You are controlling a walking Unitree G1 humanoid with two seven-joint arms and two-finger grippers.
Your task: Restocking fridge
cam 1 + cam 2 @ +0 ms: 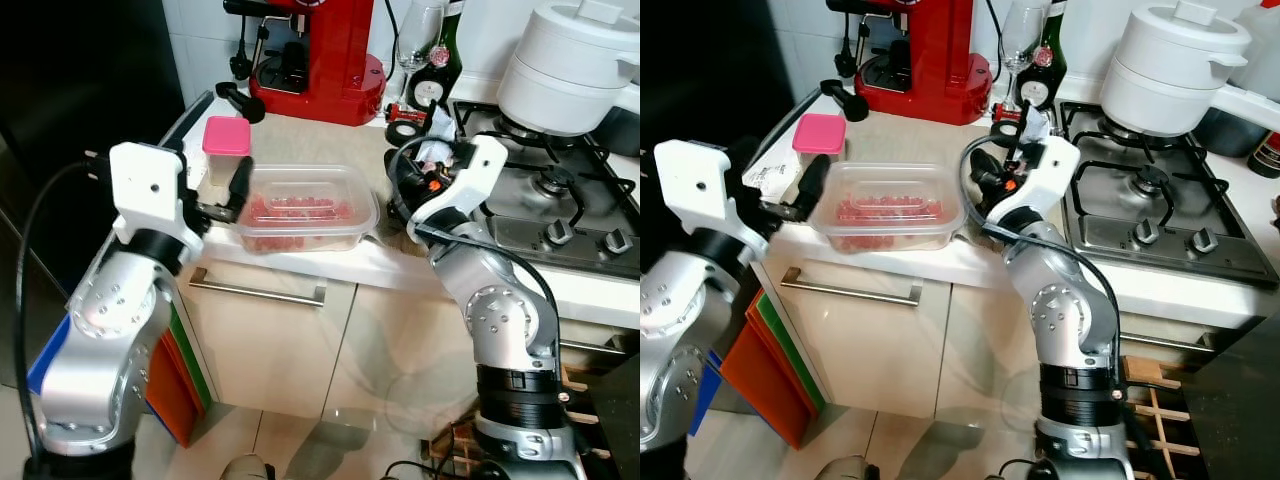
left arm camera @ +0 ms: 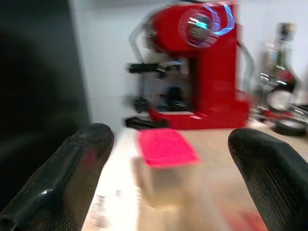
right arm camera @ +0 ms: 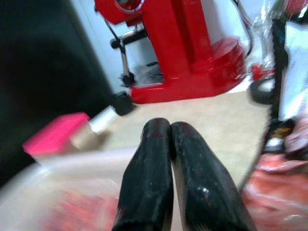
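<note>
A clear plastic tub [image 1: 305,208] of red food sits at the front edge of the counter. My left gripper [image 1: 228,198] is open at the tub's left end, one finger in the air above it. In the left wrist view a small pink-lidded container [image 2: 166,161] stands ahead between the spread fingers [image 2: 72,168]. That container [image 1: 226,140] is at the tub's back left corner on the counter. My right gripper [image 3: 169,126] is shut with nothing in it, at the tub's right end and pointing over its rim.
A red coffee machine [image 1: 320,50] stands at the back of the counter. To the right are a gas hob [image 1: 560,200] with a white pot [image 1: 575,65], a bottle [image 1: 440,60] and a glass. A dark fridge [image 1: 80,100] is on the left. Cupboard drawers with a handle [image 1: 258,292] lie below.
</note>
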